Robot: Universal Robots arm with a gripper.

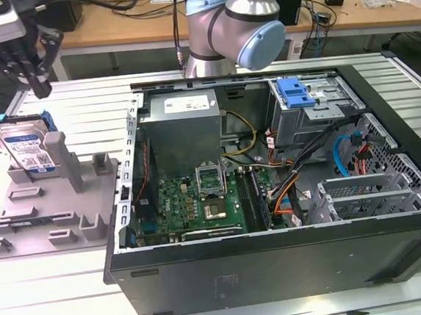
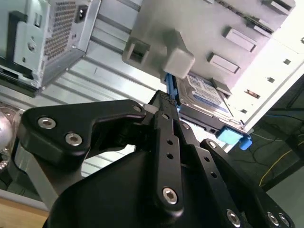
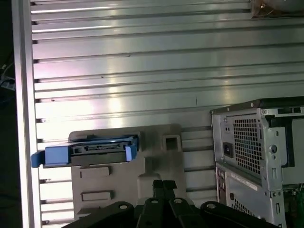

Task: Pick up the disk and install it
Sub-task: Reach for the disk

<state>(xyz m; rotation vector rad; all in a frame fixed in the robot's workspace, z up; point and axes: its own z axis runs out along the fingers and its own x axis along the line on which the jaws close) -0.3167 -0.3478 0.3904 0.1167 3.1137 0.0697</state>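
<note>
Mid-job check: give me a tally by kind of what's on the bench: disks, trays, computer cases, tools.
disk: 1
grey tray: 1
open computer case: 1
tool: 0
Total: 3

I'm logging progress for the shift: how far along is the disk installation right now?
Done: nothing that shows yet. The disk leans upright in the grey tray, outside the open computer case. In hand: the gripper, shut and holding nothing, hangs above the disk without touching it. Left: both the pick-up and the install in the case.
</note>
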